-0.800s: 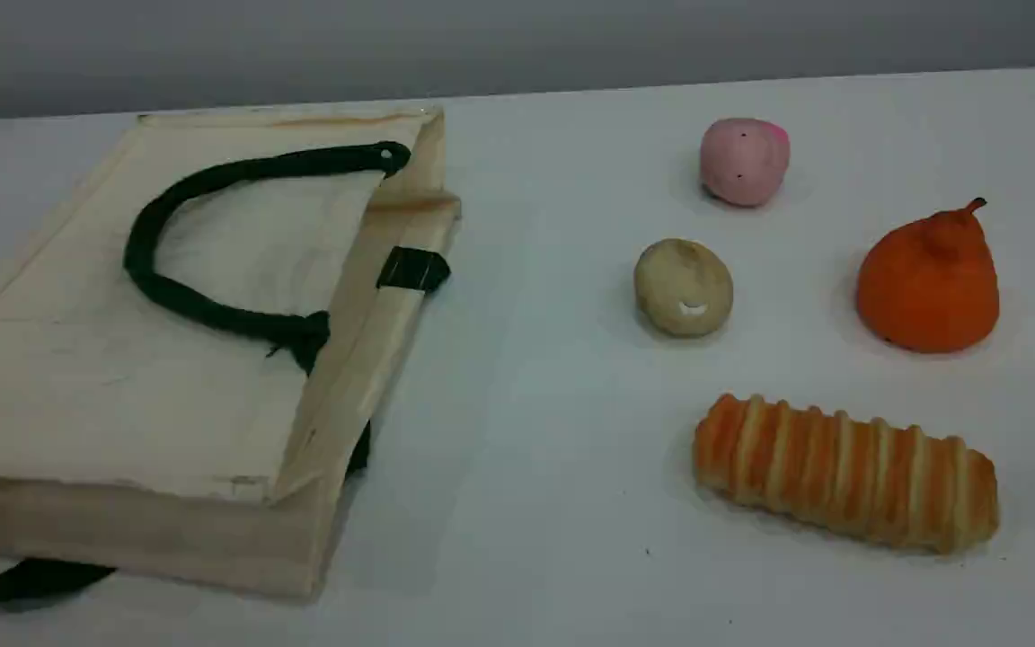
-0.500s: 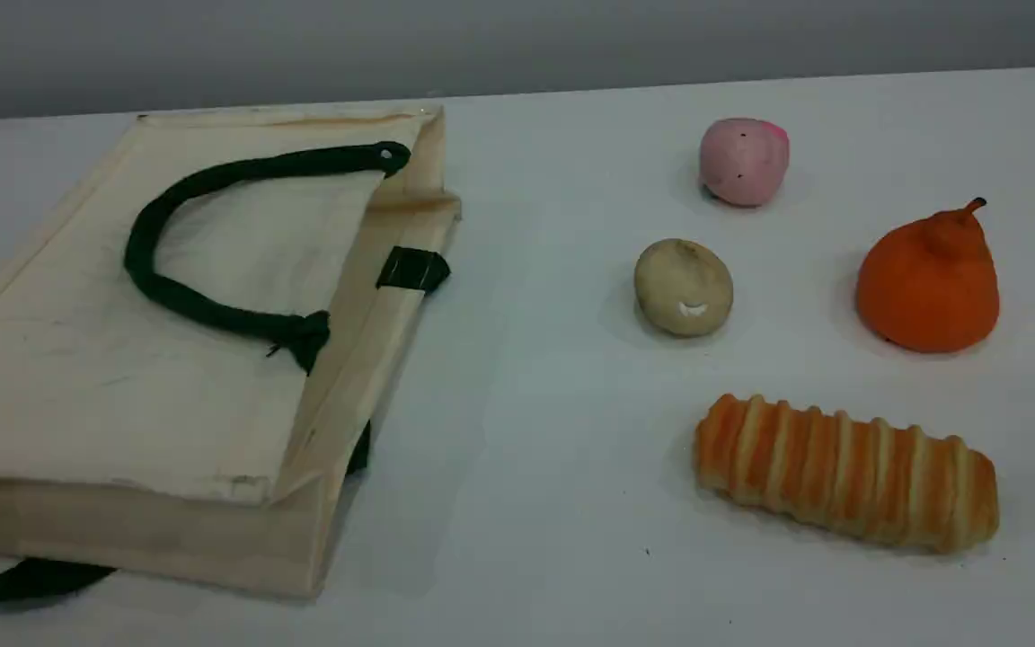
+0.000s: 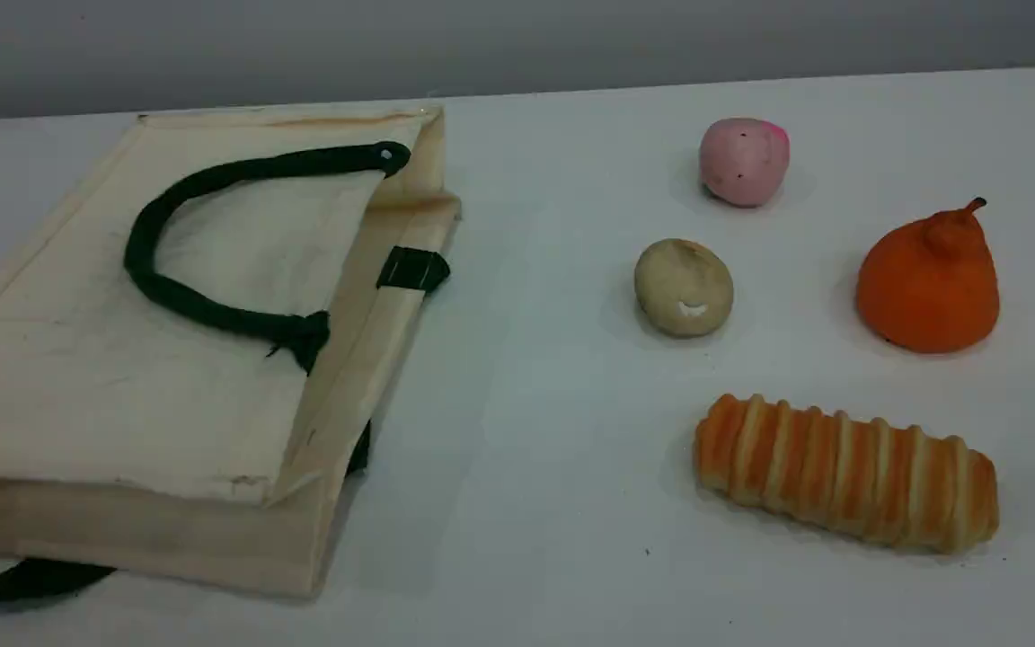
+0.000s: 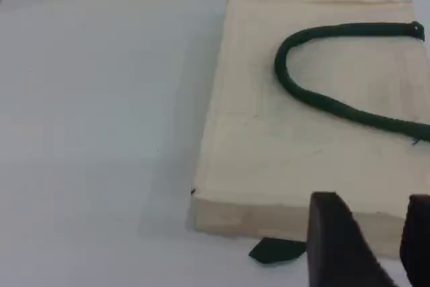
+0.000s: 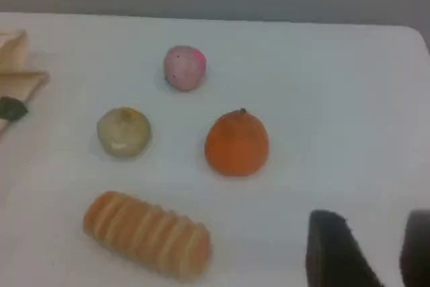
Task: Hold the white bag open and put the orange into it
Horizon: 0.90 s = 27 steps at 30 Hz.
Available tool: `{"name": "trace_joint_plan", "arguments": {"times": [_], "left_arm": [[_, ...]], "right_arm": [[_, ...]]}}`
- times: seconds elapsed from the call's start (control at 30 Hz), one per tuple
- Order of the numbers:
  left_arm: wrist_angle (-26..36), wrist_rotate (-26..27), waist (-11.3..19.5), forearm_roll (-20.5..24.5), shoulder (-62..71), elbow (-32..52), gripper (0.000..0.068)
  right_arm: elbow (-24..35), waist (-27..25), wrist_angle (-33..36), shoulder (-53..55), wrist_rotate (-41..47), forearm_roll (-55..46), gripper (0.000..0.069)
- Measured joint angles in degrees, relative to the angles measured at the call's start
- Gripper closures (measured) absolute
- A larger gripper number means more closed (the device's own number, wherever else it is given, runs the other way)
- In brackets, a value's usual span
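Observation:
The white bag lies flat and closed on the left of the table, with one dark green handle looped on top of it. At the right stands the orange, upright with its stem tip up. Neither arm shows in the scene view. The left wrist view has my left gripper above the bag's near edge, open, with nothing between its fingers. In the right wrist view my right gripper hangs open and empty, near and to the right of the orange.
A pink ball, a beige ball and a striped bread loaf lie around the orange. A green strap tab sticks out of the bag's right side. The table's far edge runs along the back.

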Motion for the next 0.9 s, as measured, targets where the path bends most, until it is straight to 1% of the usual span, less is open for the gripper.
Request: {"name": "trace_joint_plan", "arguments": {"times": [0.9], "left_arm": [[-0.25, 0.00, 0.00, 0.00, 1.51, -0.21, 0.0443]], "right_arm": [[0.00, 0.00, 0.00, 0.00, 0.25, 0.00, 0.0452]]}}
